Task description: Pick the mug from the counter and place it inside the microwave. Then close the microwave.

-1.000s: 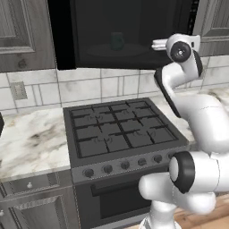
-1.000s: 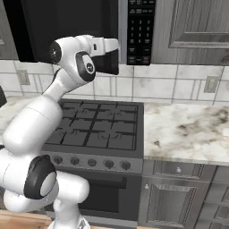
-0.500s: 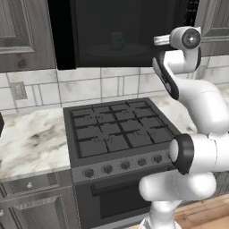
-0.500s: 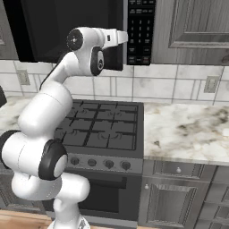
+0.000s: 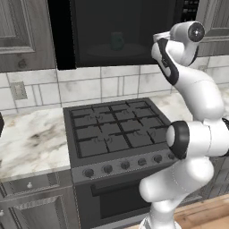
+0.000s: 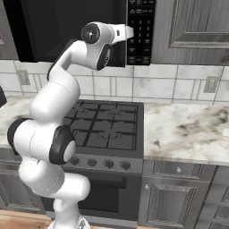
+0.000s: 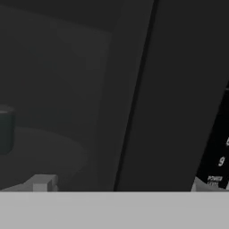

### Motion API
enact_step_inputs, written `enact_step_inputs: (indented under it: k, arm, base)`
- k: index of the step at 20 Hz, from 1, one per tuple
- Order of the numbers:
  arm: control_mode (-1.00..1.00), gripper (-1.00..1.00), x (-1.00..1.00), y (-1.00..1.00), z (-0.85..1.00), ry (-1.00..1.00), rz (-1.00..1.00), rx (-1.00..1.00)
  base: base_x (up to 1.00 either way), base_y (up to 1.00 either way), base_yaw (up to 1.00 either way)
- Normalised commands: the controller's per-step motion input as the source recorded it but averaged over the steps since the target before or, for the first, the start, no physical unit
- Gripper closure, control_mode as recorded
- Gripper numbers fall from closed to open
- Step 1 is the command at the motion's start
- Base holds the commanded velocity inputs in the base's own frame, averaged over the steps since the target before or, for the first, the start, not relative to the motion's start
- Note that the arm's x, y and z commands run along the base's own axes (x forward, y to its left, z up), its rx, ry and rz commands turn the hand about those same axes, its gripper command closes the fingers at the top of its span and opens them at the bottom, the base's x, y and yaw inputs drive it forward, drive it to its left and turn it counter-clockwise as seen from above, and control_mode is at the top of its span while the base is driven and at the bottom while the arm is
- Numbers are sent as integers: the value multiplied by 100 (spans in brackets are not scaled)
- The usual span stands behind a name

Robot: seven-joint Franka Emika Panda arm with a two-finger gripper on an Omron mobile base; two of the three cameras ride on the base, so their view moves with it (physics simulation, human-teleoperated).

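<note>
The teal mug (image 5: 117, 41) stands dimly lit on the turntable (image 7: 49, 152) inside the microwave (image 5: 147, 27), and its edge (image 7: 4, 132) shows at the far left of the hand view. My gripper (image 5: 156, 39) hovers in front of the cavity's right side, next to the keypad (image 6: 138, 31). In the hand view its fingertips (image 7: 42, 183) stand far apart, so the gripper (image 7: 120, 188) is open and holds nothing. A black panel (image 5: 59, 36) juts at the cavity's left; whether it is the swung-out door I cannot tell.
A black gas stove (image 5: 116, 129) lies under the microwave. Marble counter runs on both sides (image 5: 27, 138) (image 6: 188, 129). Grey wall cabinets (image 6: 192, 22) flank the microwave, and my own arm (image 6: 58, 94) rises over the stove's front.
The hand has risen and slid a little toward the keypad side, away from the mug. The elbow has swung up. The mug and black panel have not moved.
</note>
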Motion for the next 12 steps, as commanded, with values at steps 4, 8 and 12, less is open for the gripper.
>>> enact_step_inputs:
  k: [4, 8, 12]
  arm:
    - [-100, -100, 42, 0, 0, 0, 7, 0]
    - [-100, -100, 45, 0, 0, 0, 5, 0]
    - [-100, -100, 44, 0, 0, 0, 2, 0]
  base:
    - [0, 0, 0]
    - [0, 0, 0]
    - [0, 0, 0]
